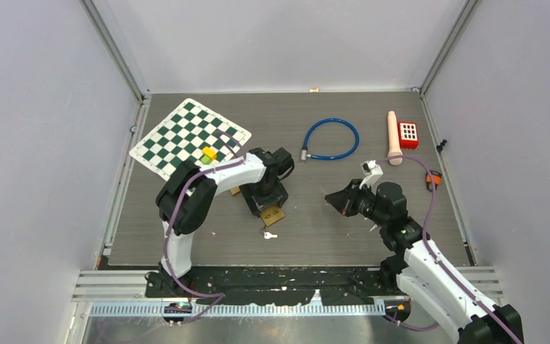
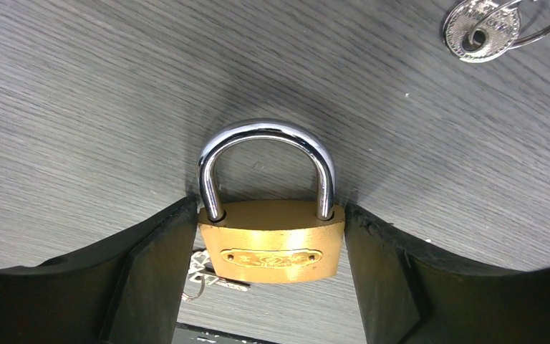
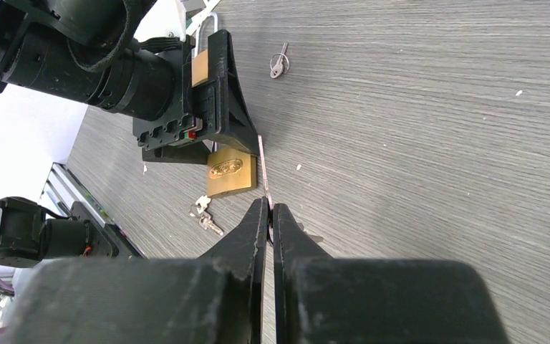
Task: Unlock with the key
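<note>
Down at the grey wood-grain desk [image 2: 79, 86], the left jaws flank the brass padlock [image 2: 272, 247], probably steadying it; gripping or not, I cannot tell. Meanwhile the right jaws pinch shut on a thin silver key [image 3: 261, 161], pointed that way.

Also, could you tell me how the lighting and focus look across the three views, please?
Top external: even light, soft shadows, wall rails splayed by the wide lens. Left wrist: padlock sharp, glare streaks on its shackle, fingers nearly black. Right wrist: left side blown out white; the thin metal sliver in the right gripper gleams.
</note>
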Controlling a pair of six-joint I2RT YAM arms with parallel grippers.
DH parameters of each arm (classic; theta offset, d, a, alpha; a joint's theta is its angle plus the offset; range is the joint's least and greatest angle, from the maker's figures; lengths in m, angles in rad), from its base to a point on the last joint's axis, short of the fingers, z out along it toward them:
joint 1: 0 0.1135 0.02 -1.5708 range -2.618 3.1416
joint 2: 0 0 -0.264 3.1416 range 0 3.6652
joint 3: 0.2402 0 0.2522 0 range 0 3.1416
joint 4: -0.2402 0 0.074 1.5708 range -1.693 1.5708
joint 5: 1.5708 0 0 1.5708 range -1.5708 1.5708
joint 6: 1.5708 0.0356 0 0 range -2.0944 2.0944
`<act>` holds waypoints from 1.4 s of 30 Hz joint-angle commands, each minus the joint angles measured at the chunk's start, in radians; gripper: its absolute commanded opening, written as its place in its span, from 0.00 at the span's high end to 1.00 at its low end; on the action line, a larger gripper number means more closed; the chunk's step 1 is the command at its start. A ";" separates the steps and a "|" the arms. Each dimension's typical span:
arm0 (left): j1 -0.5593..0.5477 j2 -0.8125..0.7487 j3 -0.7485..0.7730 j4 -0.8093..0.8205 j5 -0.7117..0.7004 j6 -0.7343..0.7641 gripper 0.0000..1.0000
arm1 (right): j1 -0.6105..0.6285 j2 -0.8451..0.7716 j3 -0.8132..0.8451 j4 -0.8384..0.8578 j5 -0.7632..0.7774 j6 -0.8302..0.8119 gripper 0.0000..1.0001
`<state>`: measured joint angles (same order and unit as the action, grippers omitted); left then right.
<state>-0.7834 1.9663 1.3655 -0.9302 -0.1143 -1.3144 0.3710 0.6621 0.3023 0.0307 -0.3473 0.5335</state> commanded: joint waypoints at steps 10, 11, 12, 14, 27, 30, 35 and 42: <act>-0.024 0.060 0.038 -0.007 0.003 -0.035 0.28 | -0.003 0.011 0.003 0.063 -0.028 0.019 0.95; -0.024 0.056 0.032 0.001 0.006 -0.036 0.30 | -0.003 0.011 0.004 0.064 -0.028 0.019 0.95; -0.024 0.049 0.025 0.009 0.009 -0.038 0.34 | -0.003 0.011 0.002 0.066 -0.032 0.017 0.95; -0.019 0.031 0.020 0.015 0.007 -0.038 0.41 | -0.003 0.014 0.002 0.073 -0.042 0.017 0.95; 0.023 -0.272 -0.042 0.080 -0.020 -0.059 0.76 | 0.081 0.108 0.023 0.188 -0.105 0.048 0.95; 0.024 -0.337 -0.066 0.114 0.004 -0.075 0.77 | 0.150 0.153 0.043 0.209 -0.084 0.052 0.95; 0.037 -0.407 -0.122 0.202 0.071 -0.099 0.86 | 0.226 0.223 0.063 0.255 -0.048 0.058 0.95; 0.073 -0.400 -0.168 0.251 0.179 -0.085 1.00 | 0.241 0.250 0.060 0.278 -0.047 0.059 0.95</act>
<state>-0.7345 1.5898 1.2106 -0.7753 -0.0368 -1.3842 0.6064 0.9085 0.3233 0.2314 -0.4126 0.5831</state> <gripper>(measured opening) 0.624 0.078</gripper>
